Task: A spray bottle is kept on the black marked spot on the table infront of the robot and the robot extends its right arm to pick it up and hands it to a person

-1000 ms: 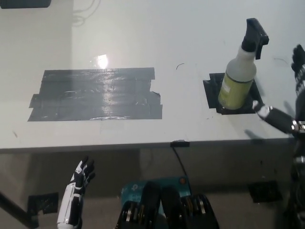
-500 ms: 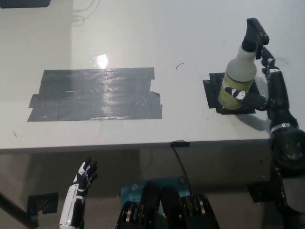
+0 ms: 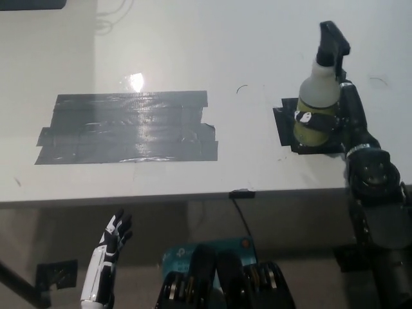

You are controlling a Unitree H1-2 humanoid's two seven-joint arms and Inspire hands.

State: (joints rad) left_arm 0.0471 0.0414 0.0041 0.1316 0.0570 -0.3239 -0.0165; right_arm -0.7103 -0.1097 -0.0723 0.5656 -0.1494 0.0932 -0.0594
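Bottle point(image 3: 317, 100) upright on the black mark point(image 3: 286, 125) at the right part of the white table point(image 3: 193, 51), black sprayer on top, yellowish liquid in the lower half, base on the mark. Right hand point(image 3: 335, 119) open and moving in at the lower body of the bottle, fingers point(image 3: 308, 118) reaching across its front, black arm rising from the bottom right past the table edge. Not possible to tell if the bottle is lifted, seems on the tape. Large patch of grey tape point(image 3: 125, 127) on the left middle of the table, well apart from the bottle, with bright glare just above it. Left hand point(image 3: 111, 241) low at the lower left, below the table edge, holding nothing, fingers spread apart. Small black clip point(image 3: 243, 193) on the front table edge, a thin cable hanging under it
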